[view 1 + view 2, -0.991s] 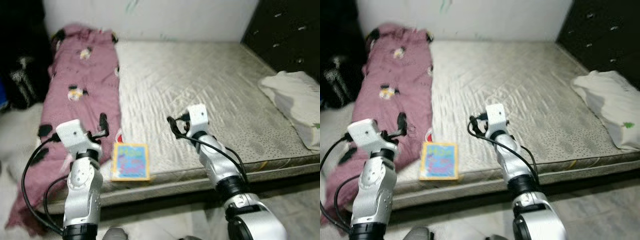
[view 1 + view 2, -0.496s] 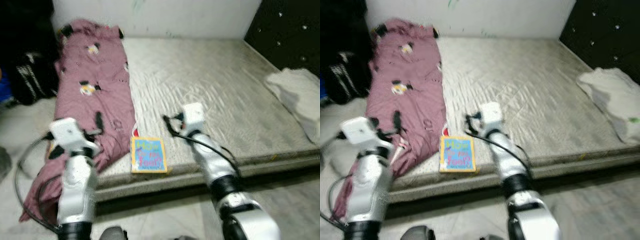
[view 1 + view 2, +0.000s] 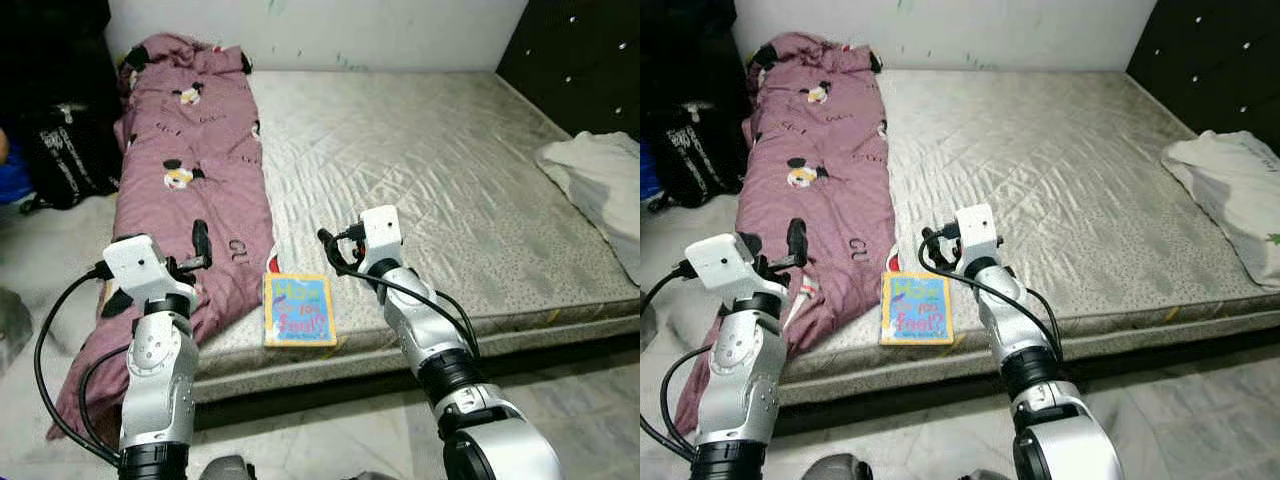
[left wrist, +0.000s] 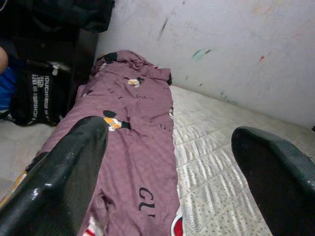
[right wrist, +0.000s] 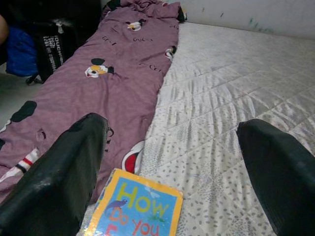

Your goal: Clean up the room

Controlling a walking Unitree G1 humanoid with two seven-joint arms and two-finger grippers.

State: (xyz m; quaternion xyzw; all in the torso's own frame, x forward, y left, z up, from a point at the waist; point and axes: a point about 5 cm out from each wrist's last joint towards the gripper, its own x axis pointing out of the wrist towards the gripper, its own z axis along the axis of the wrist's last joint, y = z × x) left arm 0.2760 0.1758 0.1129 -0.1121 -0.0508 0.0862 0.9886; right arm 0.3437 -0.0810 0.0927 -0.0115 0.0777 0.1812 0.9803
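Yellow-bordered book (image 3: 298, 309) lay at the mattress (image 3: 450, 170) edge beside the purple blanket (image 3: 190, 180). Right tool (image 5: 172, 162) hovered well above it, off to its right, fingers spread wide and empty, pointing forward over the bed; left tool (image 4: 167, 167) likewise gaped empty.

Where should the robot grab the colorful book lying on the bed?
Probably by its near edge. The book lies flat at the front edge of the mattress, so a finger can hardly slip under its middle. The open right hand hovers well above it, off to its right, and could come from the robot's side, pinching that edge. The purple blanket crowds its far left corner.
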